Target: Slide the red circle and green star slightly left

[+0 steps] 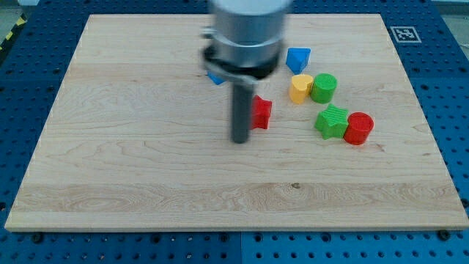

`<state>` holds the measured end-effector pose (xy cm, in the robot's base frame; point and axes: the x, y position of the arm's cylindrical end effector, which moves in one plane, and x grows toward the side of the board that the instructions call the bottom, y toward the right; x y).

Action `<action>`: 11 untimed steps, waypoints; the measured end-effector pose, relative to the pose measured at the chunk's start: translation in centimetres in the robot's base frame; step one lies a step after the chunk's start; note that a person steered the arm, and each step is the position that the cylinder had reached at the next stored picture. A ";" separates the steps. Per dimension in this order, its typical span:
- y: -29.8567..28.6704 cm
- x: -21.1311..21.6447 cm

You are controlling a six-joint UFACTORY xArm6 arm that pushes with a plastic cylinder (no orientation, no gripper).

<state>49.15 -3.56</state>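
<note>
The red circle (359, 127) lies right of the board's middle, touching the green star (332, 121) on its left. My tip (239, 139) rests on the board near the middle, well to the left of both. A red block (261, 112) of unclear shape sits just right of the rod, partly hidden by it.
A yellow block (300, 88) and a green circle (324, 87) sit side by side above the star. A blue block (297, 59) lies above them. Another blue block (215, 77) is mostly hidden behind the arm. The wooden board (132, 147) lies on a blue pegboard table.
</note>
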 end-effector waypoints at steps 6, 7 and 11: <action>11.7 -3.7; 11.8 8.1; 37.4 -2.3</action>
<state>46.88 33.88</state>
